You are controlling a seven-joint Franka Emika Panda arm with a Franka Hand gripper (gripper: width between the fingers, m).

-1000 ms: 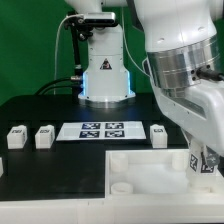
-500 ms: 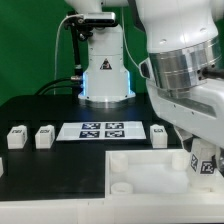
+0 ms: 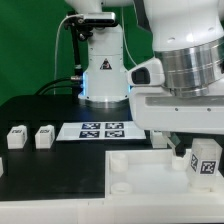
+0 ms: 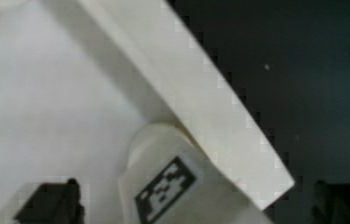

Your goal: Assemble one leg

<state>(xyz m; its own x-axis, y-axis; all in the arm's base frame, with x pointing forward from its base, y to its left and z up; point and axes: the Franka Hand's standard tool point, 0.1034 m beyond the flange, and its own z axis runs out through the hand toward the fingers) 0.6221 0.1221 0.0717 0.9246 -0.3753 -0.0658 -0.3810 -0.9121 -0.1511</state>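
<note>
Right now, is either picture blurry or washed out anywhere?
Wrist view: soft all over, the tag on the leg smeared, the white panel nearly featureless beside black. Exterior view: sharper, the marker board tags crisp; the arm close to the camera slightly soft, a bluish light glowing on the white pedestal behind.

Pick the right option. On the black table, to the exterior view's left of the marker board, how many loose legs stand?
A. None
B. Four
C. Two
C: one leg and a second leg stand side by side on the black table, on the exterior view's left of the marker board.
</note>
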